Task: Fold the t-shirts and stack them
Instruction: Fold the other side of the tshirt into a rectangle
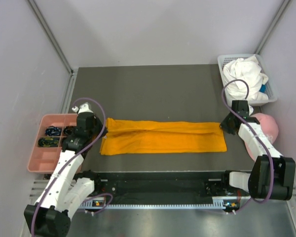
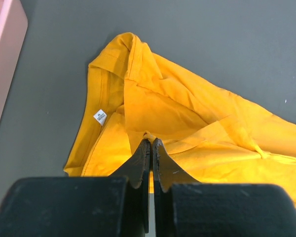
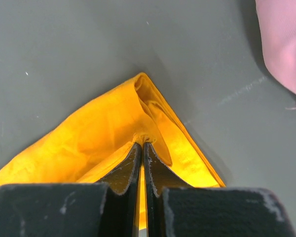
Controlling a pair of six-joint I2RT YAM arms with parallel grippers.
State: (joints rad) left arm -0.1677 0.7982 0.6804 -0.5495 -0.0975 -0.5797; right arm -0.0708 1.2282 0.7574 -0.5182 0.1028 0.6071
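The orange shirt [image 1: 163, 136], folded into a long band, is laid across the worktop [image 1: 153, 89]. Its ends are pinched by the left jaws and the right jaws, both closed tight, probably for an even lift. The white shirt [image 1: 244, 74] is stored in the basket [image 1: 273, 95].

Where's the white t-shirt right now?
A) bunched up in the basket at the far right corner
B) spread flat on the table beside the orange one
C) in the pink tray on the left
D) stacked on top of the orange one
A: the white t-shirt sits crumpled inside the basket at the far right corner, and only the orange t-shirt lies on the table.
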